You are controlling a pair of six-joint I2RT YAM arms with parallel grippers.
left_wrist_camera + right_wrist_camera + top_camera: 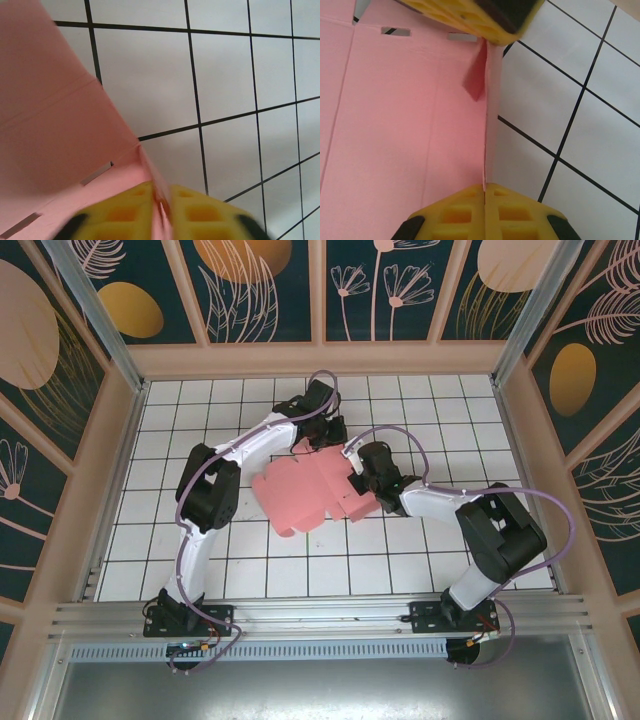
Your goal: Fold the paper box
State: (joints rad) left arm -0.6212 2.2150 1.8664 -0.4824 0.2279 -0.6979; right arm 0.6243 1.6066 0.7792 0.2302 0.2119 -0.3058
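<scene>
Right fingers clamped on card, left fingers (pixel 127 212) slightly open around it: on the table (pixel 250 570) the paper box (pixel 300 495) lies mostly flat between the arms, its edge flap (pixel 490 115) held upright at one end, probably to set the crease.

Lab test cell, gridded tabletop (pixel 200 410), aluminium rail (pixel 320 615), patterned walls (pixel 260 290)
</scene>
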